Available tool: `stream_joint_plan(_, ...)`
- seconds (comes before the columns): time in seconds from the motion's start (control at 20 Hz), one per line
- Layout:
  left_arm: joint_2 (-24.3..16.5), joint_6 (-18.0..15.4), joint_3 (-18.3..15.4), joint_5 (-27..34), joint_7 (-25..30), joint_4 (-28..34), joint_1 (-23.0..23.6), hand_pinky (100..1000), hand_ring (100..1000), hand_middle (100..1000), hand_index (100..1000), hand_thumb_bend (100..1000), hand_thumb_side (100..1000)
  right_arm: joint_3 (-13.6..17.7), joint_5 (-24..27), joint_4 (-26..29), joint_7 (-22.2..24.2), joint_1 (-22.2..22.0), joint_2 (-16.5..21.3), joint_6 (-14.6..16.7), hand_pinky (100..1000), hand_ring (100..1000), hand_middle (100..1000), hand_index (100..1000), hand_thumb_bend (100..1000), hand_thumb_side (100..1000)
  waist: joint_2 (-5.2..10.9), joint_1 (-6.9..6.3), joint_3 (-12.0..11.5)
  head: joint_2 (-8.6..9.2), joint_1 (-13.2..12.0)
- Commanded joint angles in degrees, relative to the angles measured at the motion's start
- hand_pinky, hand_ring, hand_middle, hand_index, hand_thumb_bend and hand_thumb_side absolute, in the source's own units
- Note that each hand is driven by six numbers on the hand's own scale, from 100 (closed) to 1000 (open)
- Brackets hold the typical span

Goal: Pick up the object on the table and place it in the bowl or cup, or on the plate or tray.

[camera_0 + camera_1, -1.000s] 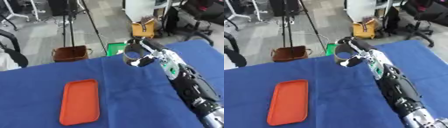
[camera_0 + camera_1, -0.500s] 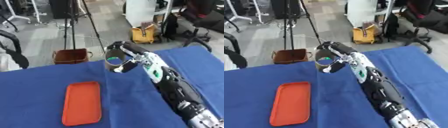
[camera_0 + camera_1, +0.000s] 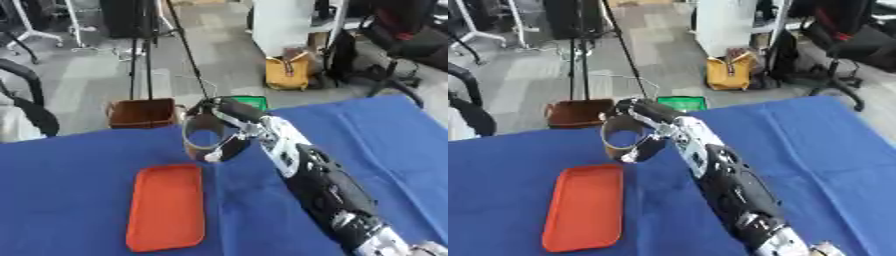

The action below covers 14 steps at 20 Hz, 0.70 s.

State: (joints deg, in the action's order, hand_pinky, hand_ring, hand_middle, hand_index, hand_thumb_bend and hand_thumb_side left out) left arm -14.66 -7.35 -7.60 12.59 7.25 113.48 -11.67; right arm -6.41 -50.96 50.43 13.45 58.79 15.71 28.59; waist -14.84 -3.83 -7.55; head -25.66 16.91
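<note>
right hand (image 3: 229,131) gripping brown ring (image 3: 201,142), beyond orange tray (image 3: 167,207)

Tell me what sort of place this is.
Probably an office or lab used as a robot test space: a table under a blue cloth stands on a grey floor, with a tripod and office chairs behind. The right hand holds a ring-shaped object near an orange tray.

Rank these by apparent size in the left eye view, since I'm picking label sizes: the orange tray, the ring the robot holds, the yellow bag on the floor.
1. Orange tray, clearly largest.
2. and 3. Ring in the right robot hand and yellow bag look alike; the bag sits farther away, so I won't rank them.
</note>
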Motion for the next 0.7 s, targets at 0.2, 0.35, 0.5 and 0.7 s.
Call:
stream_joint_plan(0.2,-1.76,-0.18,-0.06,0.22,0.21,1.11,-0.80,496,852,777,889,671,484,-0.91,-1.79,-0.59,1.46,-0.66,-3.45,1.36,717,505,747,880,370,131,1.37,-0.43,0.05,-0.11,0.29)
stream_joint_plan(0.35,-1.74,-0.20,-0.03,0.28,0.24,1.11,-0.77,496,852,777,888,670,484,-1.35,-2.49,-1.03,2.08,-1.32,-5.23,1.87,718,506,747,881,368,134,1.34,-0.60,0.07,-0.13,0.34)
stream_joint_plan(0.5,-1.69,-0.21,0.05,0.34,0.32,1.11,-0.89,496,852,777,888,670,484,-1.65,-3.05,-1.40,2.47,-1.73,-6.55,2.32,720,510,749,882,367,137,1.31,-0.69,0.12,-0.08,0.46)
stream_joint_plan(0.7,-1.64,-0.19,0.08,0.39,0.36,1.11,-0.87,496,852,777,889,670,485,-1.58,-2.69,-1.42,2.22,-1.94,-7.71,2.92,743,655,803,923,466,264,1.35,-0.73,0.11,0.03,0.48)
